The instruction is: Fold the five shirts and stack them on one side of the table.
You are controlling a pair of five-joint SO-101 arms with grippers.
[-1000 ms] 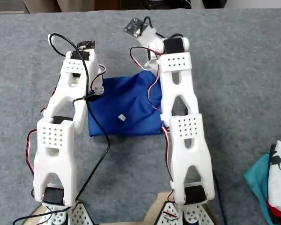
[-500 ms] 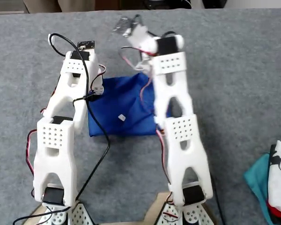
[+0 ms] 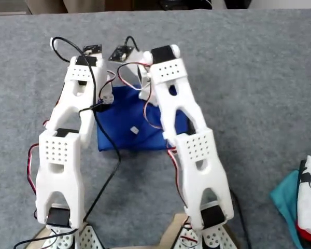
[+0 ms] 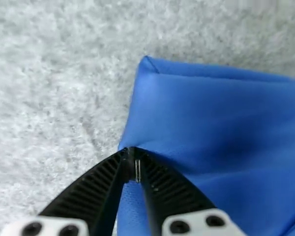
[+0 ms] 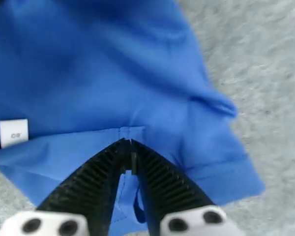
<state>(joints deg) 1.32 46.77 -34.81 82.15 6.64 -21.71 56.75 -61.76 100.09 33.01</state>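
Note:
A blue shirt (image 3: 127, 116) lies partly folded on the grey table between my two arms, with a small white tag (image 3: 135, 130) on top. In the left wrist view my left gripper (image 4: 133, 166) is shut, its tips pinching the shirt's (image 4: 221, 128) side edge close to a corner. My right gripper (image 5: 127, 149) is shut on a raised fold of the same blue shirt (image 5: 98, 73), with the tag (image 5: 13, 132) off to one side. From above, the right arm (image 3: 168, 88) leans across the shirt's far edge, close to the left arm (image 3: 80, 85), and hides part of the cloth.
A pile of other shirts (image 3: 303, 199) in teal, white and red sits at the table's front right edge. Bare grey felt (image 3: 259, 78) spreads around the blue shirt on the far and right sides.
The right arm has swung left and toward the front, its fingers coming in over the shirt. The left arm has stayed where it was.

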